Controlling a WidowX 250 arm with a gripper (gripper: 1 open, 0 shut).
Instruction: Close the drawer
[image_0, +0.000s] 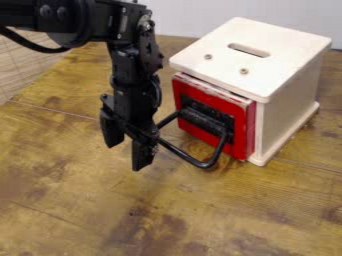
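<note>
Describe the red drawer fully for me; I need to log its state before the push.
The drawer is glossy red, set in the front of a cream wooden box on the wooden table. Its front seems to stand slightly proud of the box, so it looks not fully shut. A large black rounded-rectangle loop handle projects from the front toward the table. The black gripper hangs just at the handle's outer end, fingers pointing down; whether it touches the handle cannot be told.

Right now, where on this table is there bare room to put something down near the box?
The table is bare along the whole near edge and to the left of the gripper. It is crowded in front of the red drawer, where the gripper stands at the black handle. Bare wood also shows right of the box.
</note>
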